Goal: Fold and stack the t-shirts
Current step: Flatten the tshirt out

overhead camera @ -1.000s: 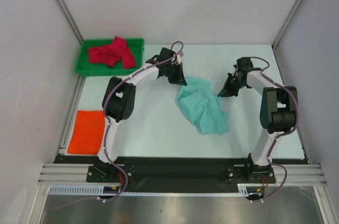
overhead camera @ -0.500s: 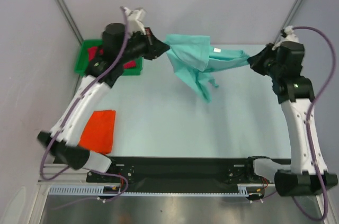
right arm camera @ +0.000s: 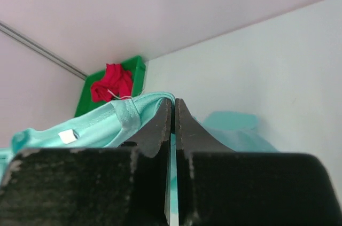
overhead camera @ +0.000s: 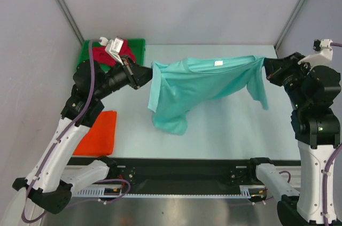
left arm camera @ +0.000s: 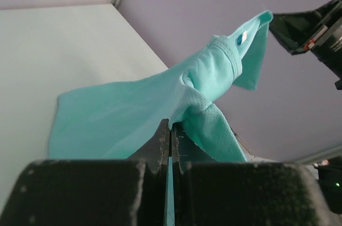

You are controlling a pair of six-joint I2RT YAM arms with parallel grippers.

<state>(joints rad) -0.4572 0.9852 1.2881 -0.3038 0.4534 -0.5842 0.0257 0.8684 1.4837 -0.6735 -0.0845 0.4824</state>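
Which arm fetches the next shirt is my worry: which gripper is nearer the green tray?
Left. The left gripper hangs beside the green tray, clamping the mint shirt; the right gripper is across the table at the shirt's other end.

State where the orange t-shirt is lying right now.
In the top external view, the orange t-shirt lies flat on the table at its left edge, toward the near side, with the green tray in the far left corner beyond it.

arms (overhead camera: 57,143) white, joints (overhead camera: 80,83) black | cables (overhead camera: 91,73) purple | left gripper (overhead camera: 150,75) black
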